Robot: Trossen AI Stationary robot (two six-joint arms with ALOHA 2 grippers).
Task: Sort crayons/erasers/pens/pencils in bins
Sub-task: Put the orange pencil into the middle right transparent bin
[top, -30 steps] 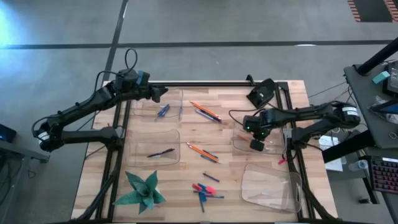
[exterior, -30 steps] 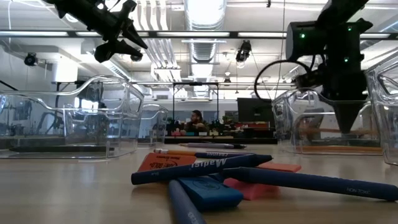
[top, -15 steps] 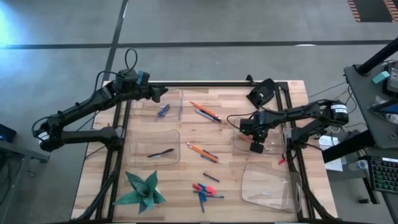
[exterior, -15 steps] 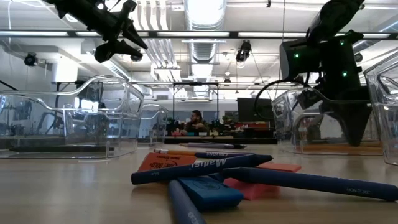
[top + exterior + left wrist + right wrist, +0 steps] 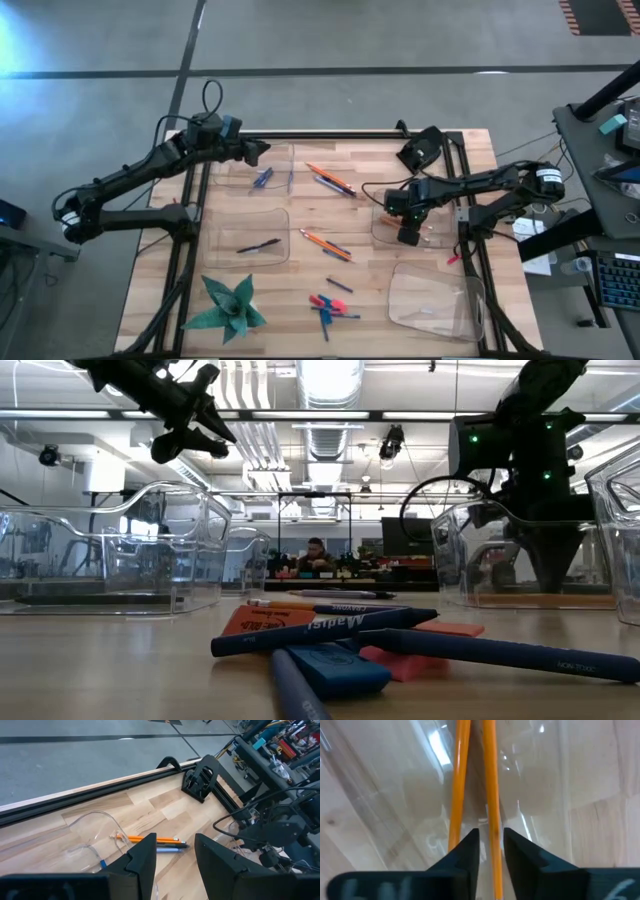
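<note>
My right gripper [image 5: 491, 847] points down into the clear bin [image 5: 382, 232] at the table's right and is open. An orange pencil [image 5: 490, 780] runs between its fingers on the bin's floor, and a second pencil [image 5: 460, 770] lies beside it. My left gripper [image 5: 262, 148] hangs open and empty above the far-left bin [image 5: 285, 165], which holds blue sticks. More orange pencils [image 5: 330, 178] [image 5: 325, 243] lie on the table's middle. A pink-red eraser [image 5: 318, 300] and a blue one [image 5: 340, 672] lie among blue sticks near the front edge.
A near-left bin [image 5: 280, 225] holds a black pen [image 5: 258, 245]. Another clear bin [image 5: 470, 300] sits at the near right. A green folded-paper plant [image 5: 230, 305] stands at the near left. A black mount [image 5: 420, 150] is at the far right. Black rails frame the table.
My right gripper has sunk a little lower into the right bin, still pointing down.
</note>
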